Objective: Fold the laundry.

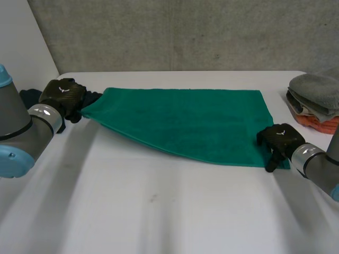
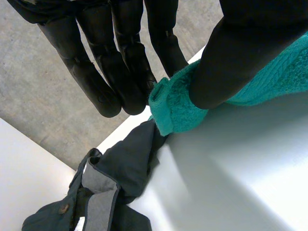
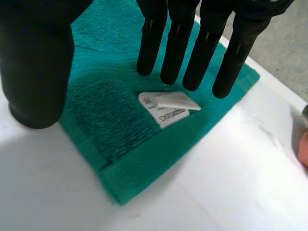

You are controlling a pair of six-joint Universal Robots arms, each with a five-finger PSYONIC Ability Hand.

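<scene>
The green towel (image 1: 185, 121) lies spread across the table (image 1: 159, 211), no fold visibly complete. The left hand (image 1: 63, 95) pinches one end corner between thumb and fingers, raising it. The right hand (image 1: 278, 138) rests with straight, empty fingers over the opposite corner, its label (image 3: 166, 108) below the fingertips. A dark garment (image 2: 120, 163) lies just beyond the left fingertips and may get in the way. A stack of folded cloths (image 1: 318, 100) sits beside the right hand.

You look down and forward across the white bench (image 1: 159, 211) from the head camera; each wrist camera sits close to an opposite end of the same green towel (image 1: 185, 121).
</scene>
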